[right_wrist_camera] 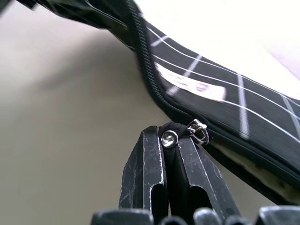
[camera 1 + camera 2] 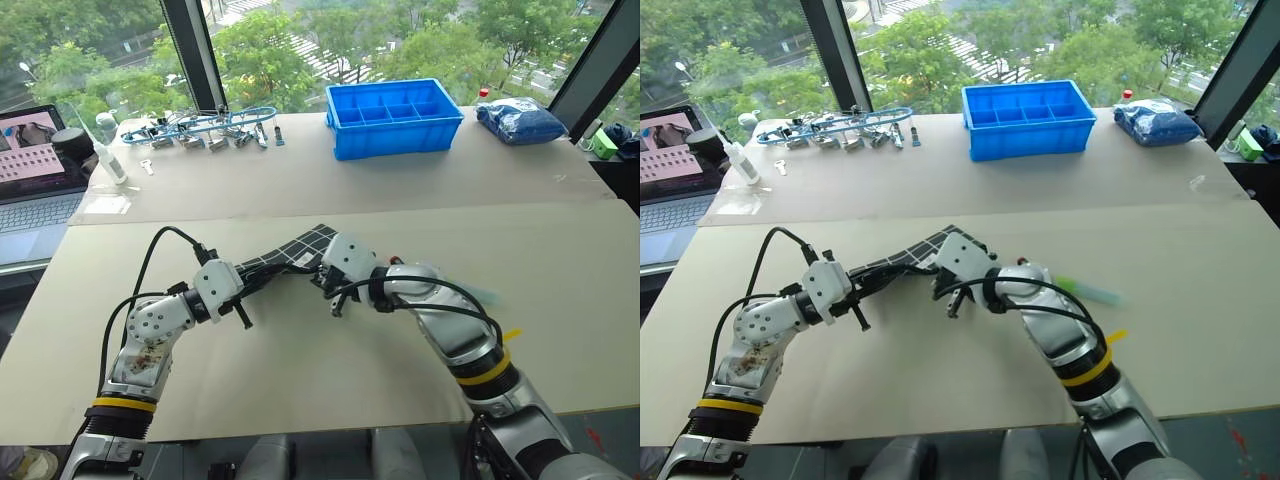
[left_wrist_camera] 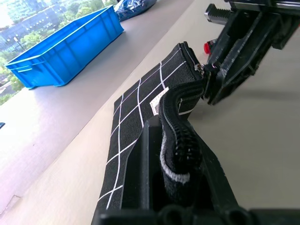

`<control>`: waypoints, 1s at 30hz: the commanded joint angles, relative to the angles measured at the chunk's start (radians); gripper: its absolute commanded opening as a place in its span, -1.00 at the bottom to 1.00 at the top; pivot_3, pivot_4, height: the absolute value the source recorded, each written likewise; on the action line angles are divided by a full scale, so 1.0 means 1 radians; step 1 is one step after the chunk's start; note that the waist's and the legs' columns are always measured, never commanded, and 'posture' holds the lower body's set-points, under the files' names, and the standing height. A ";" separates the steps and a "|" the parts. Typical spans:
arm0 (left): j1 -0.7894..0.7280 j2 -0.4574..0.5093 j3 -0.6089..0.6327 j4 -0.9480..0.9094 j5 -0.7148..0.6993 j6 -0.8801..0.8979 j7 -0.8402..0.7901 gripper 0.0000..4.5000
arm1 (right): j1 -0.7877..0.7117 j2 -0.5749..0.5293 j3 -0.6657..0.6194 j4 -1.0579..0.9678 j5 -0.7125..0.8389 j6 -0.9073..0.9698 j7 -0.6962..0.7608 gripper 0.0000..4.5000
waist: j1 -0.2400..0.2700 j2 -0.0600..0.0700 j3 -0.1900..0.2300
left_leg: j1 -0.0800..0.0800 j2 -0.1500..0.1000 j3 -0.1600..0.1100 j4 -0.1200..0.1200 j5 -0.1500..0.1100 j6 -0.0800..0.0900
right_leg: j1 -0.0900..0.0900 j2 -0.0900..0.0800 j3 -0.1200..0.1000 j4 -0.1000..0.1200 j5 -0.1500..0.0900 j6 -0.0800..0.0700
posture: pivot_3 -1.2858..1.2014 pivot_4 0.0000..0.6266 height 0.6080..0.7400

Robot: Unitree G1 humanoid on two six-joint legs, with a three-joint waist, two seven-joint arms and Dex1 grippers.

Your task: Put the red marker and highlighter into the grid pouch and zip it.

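Observation:
The grid pouch (image 2: pixel 300 250), black with white lines, hangs lifted off the table between my two grippers. My left gripper (image 2: pixel 243 284) is shut on its near end, with the zipper edge (image 3: pixel 180 140) pinched between the fingers. My right gripper (image 1: pixel 164 136) is shut on the black zipper pull strap (image 1: pixel 177 132) at the pouch's other end. The highlighter (image 2: pixel 1087 292), light green with a teal cap, lies on the table just right of my right forearm. Of the red marker I see just a small red end (image 3: pixel 206 47) beside the right gripper; the rest is hidden.
A blue compartment bin (image 2: pixel 395 115) stands at the back centre, a blue bag (image 2: pixel 518 120) at the back right. Metal clips and a blue cord (image 2: pixel 200 128) lie at the back left, next to a white bottle (image 2: pixel 108 160) and a laptop (image 2: pixel 35 165).

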 commanded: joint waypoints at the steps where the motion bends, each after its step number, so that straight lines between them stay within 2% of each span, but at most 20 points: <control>1: -0.027 -0.012 0.006 -0.021 -0.015 0.003 0.008 -1.00 | -0.020 0.023 0.005 -0.042 0.028 0.012 -0.009 -0.99 | 0.002 0.000 0.000 | 0.000 0.000 0.000 0.000 0.000 0.000 | 0.000 0.000 0.000 0.000 0.000 0.000 | 0.03 -0.52 1.00; 7: -0.034 -0.022 0.003 -0.018 -0.013 0.005 0.008 -1.00 | -0.043 0.049 -0.018 -0.033 0.081 0.032 0.006 -0.99 | 0.001 0.000 0.000 | 0.000 0.000 0.000 0.000 0.000 0.000 | 0.000 0.000 0.000 0.000 0.000 0.000 | 0.03 -0.52 1.00; 12: -0.040 -0.033 -0.006 -0.012 -0.009 0.002 0.005 -1.00 | -0.082 0.110 -0.087 0.003 0.201 0.072 0.044 -0.99 | -0.002 0.000 0.000 | 0.000 0.000 0.000 0.000 0.000 0.000 | 0.000 0.000 0.000 0.000 0.000 0.000 | 0.03 -0.52 1.00; 17: -0.039 -0.033 -0.007 -0.015 -0.006 0.001 0.004 -1.00 | -0.091 0.078 -0.070 0.045 0.187 0.034 0.044 -0.99 | 0.001 0.000 0.000 | 0.000 0.000 0.000 0.000 0.000 0.000 | 0.000 0.000 0.000 0.000 0.000 0.000 | 0.03 -0.52 1.00; 19: -0.035 -0.032 -0.005 -0.019 -0.007 0.003 0.005 -1.00 | -0.076 0.041 -0.089 0.043 0.187 0.011 0.055 -0.63 | 0.001 0.000 0.000 | 0.000 0.000 0.000 0.000 0.000 0.000 | 0.000 0.000 0.000 0.000 0.000 0.000 | 0.03 -0.52 1.00; 20: -0.032 -0.031 -0.004 -0.021 -0.008 0.003 0.005 -1.00 | -0.067 0.022 -0.096 0.035 0.195 0.003 0.067 -0.58 | 0.001 0.000 0.000 | 0.000 0.000 0.000 0.000 0.000 -0.001 | 0.000 0.000 0.000 0.000 0.000 0.000 | 0.03 -0.52 1.00; 21: -0.029 -0.030 -0.002 -0.023 -0.009 0.004 0.006 -1.00 | -0.067 0.006 -0.105 0.034 0.196 0.000 0.068 -0.39 | 0.001 0.000 0.000 | 0.000 0.000 0.000 0.000 0.000 -0.001 | 0.000 0.000 0.000 0.000 0.000 0.000 | 0.03 -0.52 1.00; 22: -0.024 -0.029 0.000 -0.027 -0.010 0.005 0.006 -1.00 | -0.073 -0.010 -0.131 0.049 0.196 0.017 0.052 -0.25 | 0.001 0.000 0.000 | 0.000 0.000 0.000 0.000 0.000 0.000 | 0.000 0.000 0.000 0.000 0.000 0.000 | 0.03 -0.52 1.00; 25: -0.014 -0.029 0.007 -0.032 -0.018 0.007 0.009 -1.00 | -0.075 -0.122 -0.238 0.029 0.278 0.043 0.129 0.20 | 0.004 0.000 0.000 | 0.000 0.000 0.000 0.000 0.000 0.000 | 0.000 0.000 0.000 0.000 0.000 0.000 | 0.03 -0.52 1.00; 28: -0.004 -0.033 0.007 -0.037 -0.020 0.005 0.011 -1.00 | -0.050 -0.295 -0.438 -0.011 0.404 0.045 0.244 0.20 | 0.008 -0.001 0.000 | 0.000 0.000 0.000 0.000 0.000 0.001 | 0.000 0.000 0.000 -0.001 0.000 0.000 | 0.03 -0.52 1.00; 30: -0.002 -0.037 0.006 -0.041 -0.020 0.005 0.013 -1.00 | -0.004 -0.378 -0.508 -0.038 0.449 0.022 0.299 0.20 | 0.018 -0.001 0.001 | -0.002 -0.001 0.000 0.000 -0.001 0.001 | 0.000 -0.001 0.000 -0.001 0.000 0.000 | 0.03 -0.52 1.00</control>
